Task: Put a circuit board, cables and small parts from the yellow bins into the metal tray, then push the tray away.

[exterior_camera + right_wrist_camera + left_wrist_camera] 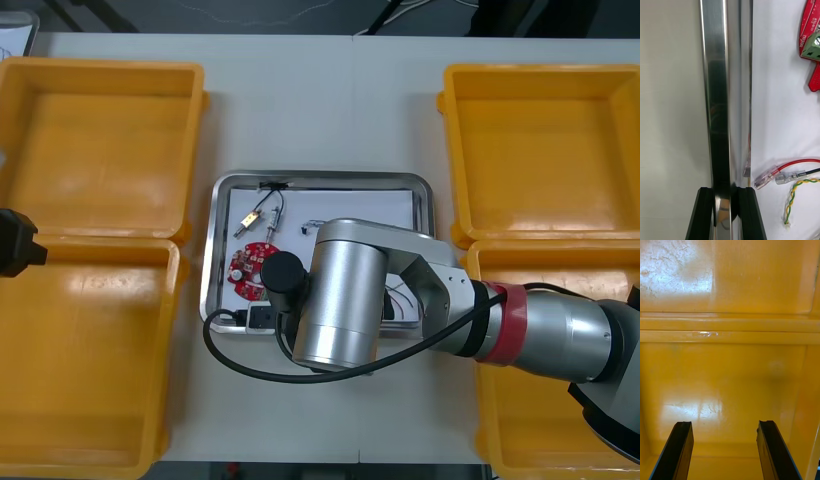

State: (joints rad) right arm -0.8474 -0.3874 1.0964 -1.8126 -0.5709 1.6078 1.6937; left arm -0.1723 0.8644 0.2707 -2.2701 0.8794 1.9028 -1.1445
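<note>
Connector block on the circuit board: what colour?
Connector block is green; circuit board red. Best in right wrist view.

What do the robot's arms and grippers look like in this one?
The right arm is a fat silver cylinder joined to a grey link with a red band; a black cable loops off it. The right gripper, at the tray rim, and the left gripper, over a yellow bin, have flat black fingers. The left arm shows black.
</note>
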